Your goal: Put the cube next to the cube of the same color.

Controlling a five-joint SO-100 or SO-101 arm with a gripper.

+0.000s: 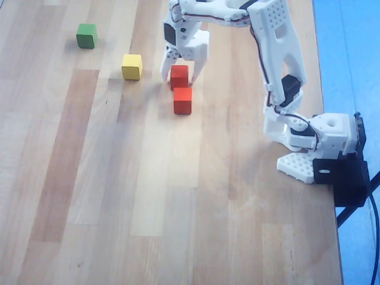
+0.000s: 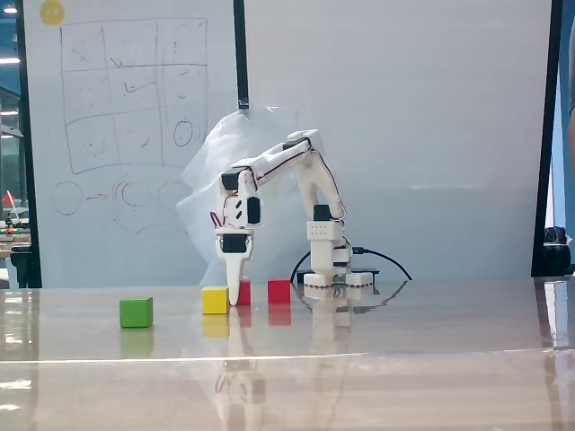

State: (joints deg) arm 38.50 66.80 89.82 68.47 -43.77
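In the overhead view, the pincer (image 1: 180, 73) sits in the upper middle of the frame, its two white fingers spread to either side of one red cube (image 1: 179, 76). Whether the pads press that cube or stand just clear of it cannot be told. The other red cube (image 1: 183, 100) lies directly below it in the frame, the two almost touching, corner to edge. To the left sit the yellow cube (image 1: 132, 66) and, further toward the upper left, the green cube (image 1: 86, 35), both apart from the red pair on the wooden bench (image 1: 178, 208).

Judging from this layout, the placement step looks still to come: the red cubes are side by side. The next move would call for the fingers to be closed on their cube, then a lift to set it on top of the other red one.

The fixed view, low and level with the bench, shows the fingertips (image 2: 234, 296) down at bench height, which the overhead cannot confirm. There one red cube (image 2: 243, 293) is half hidden behind the finger, and the gap between the reds looks wider than from above. Only the overhead shows the finger spread.
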